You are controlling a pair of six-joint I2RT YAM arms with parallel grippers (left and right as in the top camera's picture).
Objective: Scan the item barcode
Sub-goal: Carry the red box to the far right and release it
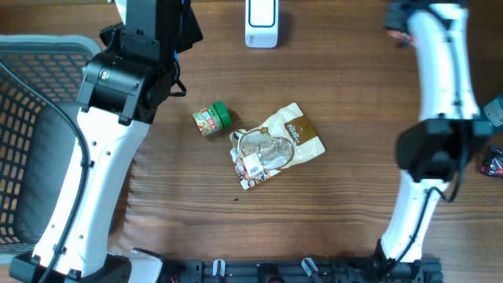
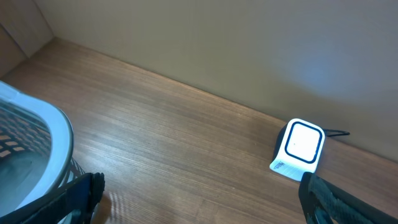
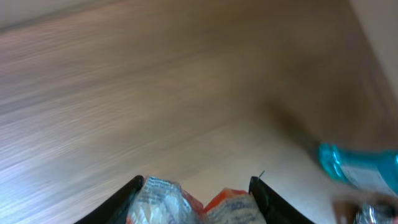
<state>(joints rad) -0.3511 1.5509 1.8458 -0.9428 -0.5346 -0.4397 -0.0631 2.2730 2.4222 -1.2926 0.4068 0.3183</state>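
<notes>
Overhead, left to right: basket (image 1: 47, 47) sits far left of the scanner (image 1: 261, 20). The left gripper (image 2: 200, 186) is wide open with nothing in it, hovering left of the scanner and looking at its lit window. A jar (image 1: 211, 119) and pouch (image 1: 275, 145) lie on the table on the robot's side of the scanner, just beside each other and untouched. The task item looks to be the packet (image 3: 180, 202), well right of the scanner near the table's right edge, between the right gripper (image 3: 198, 183) fingers. It is clamped between both fingers, though the right wrist view is blurred. Something teal (image 3: 357, 171) lies just right of it. My read is we're past the pick step and carrying the packet, with nothing scanned yet. Next move needs a carry left to the scanner with the barcode side turned to the window. Only the packet's crinkled top edge shows, spanning the jaws. Long axis, facing and barcode side can't be told from here.
</notes>
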